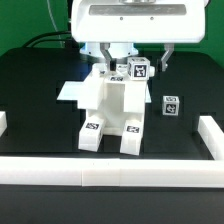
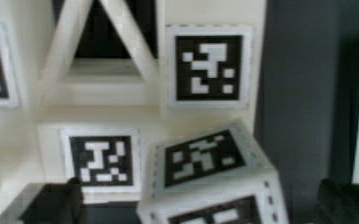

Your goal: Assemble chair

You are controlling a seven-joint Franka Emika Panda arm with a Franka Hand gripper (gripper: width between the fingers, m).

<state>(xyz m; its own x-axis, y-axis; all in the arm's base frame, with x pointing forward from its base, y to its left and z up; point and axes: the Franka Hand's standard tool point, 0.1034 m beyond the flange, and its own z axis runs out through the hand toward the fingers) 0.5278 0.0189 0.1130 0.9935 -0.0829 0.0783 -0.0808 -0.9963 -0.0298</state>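
**Inspecting the chair: gripper spread above the tagged upper part**

Looking first at the exterior view, the chair (image 1: 110, 105) stands at the centre of the frame on the black table (image 1: 35, 80). It is a white blocky body that steps down toward the lower edge of the frame. Two square legs reach forward from it, one at lower centre-left (image 1: 93, 130) and one at lower centre-right (image 1: 132, 134), each with a black-and-white tag on its top face. A tagged cube sits at the chair's upper right, just under the arm.

The gripper (image 1: 120, 64) hangs from the white arm housing at upper centre, directly over the back of the chair. Its fingers are apart. In the wrist view the two dark fingertips (image 2: 51, 203) sit wide of each other, and a tilted tagged block (image 2: 208, 160) lies between them. A gap shows between that block and the fingertip marked here. On the other side the dark background hides whether finger and block touch. No clamping is seen.

The wrist view also shows an upright tagged face (image 2: 204, 66) and a white frame with a dark opening (image 2: 91, 40), both blurred. Which chair parts these are cannot be told.

A small loose tagged piece (image 1: 171, 106) sits on the table at centre-right, apart from the chair. A light panel (image 1: 72, 92) lies flat at the centre, partly behind the chair and showing on both sides of it, and no tags are seen on it. White border rails (image 1: 110, 172) run along the lower edge of the frame and up both sides.
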